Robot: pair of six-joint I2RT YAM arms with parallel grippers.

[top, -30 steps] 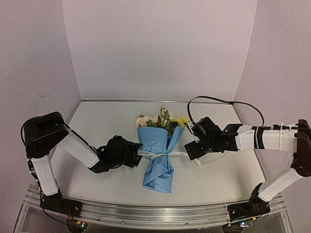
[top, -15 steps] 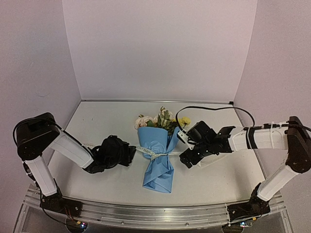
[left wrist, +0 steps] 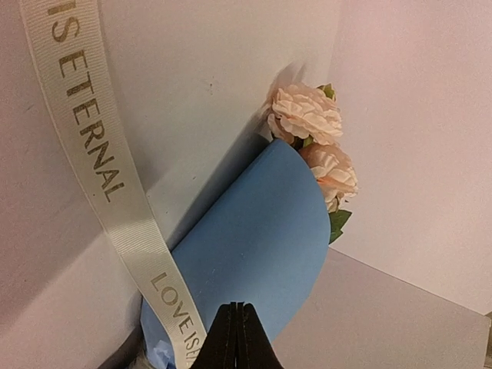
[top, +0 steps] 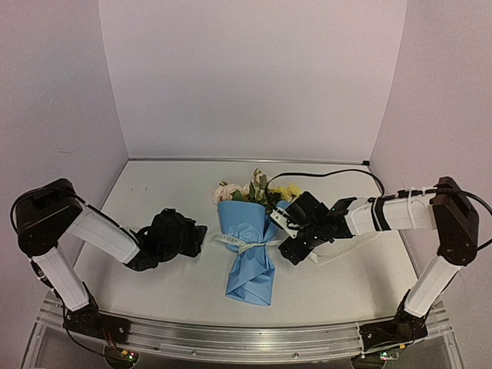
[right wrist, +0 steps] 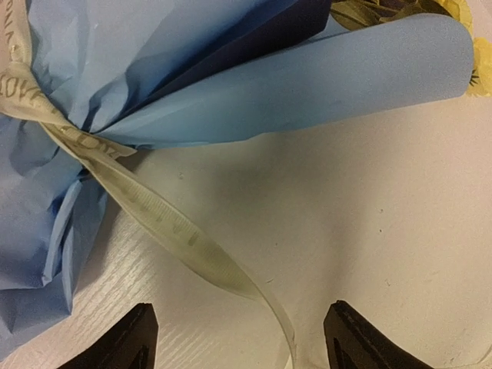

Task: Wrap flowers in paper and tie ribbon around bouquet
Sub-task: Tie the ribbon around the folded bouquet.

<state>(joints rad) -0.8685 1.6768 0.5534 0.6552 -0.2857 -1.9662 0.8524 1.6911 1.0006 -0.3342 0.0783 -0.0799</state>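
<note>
Top external view: bouquet (top: 249, 250) lies flat at the middle of the bench (top: 154, 192), with the flowers (top: 257, 191) toward the back wall and the pinched tail of the paper (top: 250, 280) toward the near edge. Ribbon (top: 244, 244) circles the waist of the cone; one strand leads left, another right. Left hand (top: 202, 233) sits just left of the waist and right hand (top: 286, 250) just right of it, both low over the bench. Left wrist view: fingers pressed fully together, with the lettered ribbon running past just beside the tips; cannot tell whether it is pinched. Right wrist view: fingers stand wide apart, and a ribbon strand runs from the waist across the bench between them; nothing gripped.
</note>
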